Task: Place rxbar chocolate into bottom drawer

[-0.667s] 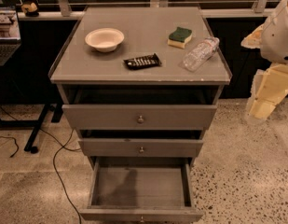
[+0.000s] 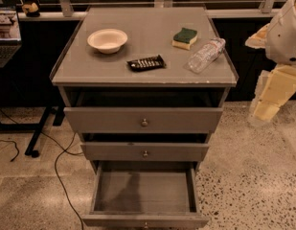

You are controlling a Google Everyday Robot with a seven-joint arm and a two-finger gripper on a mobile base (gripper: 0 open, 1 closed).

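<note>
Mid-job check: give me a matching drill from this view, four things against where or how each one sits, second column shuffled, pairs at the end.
Things
1. rxbar chocolate
2. bottom drawer
3. bottle
4. gripper

Places or states
A. pulled open, lowest of the three
B. lying on its side next to the sponge
C. near the view's right edge, beside the cabinet, touching nothing on it
D. flat near the front, between the bowl and the bottle

Pairs: 1-D, 2-A, 3-B, 4-C

no visible change, gripper (image 2: 266,110) at right edge
</note>
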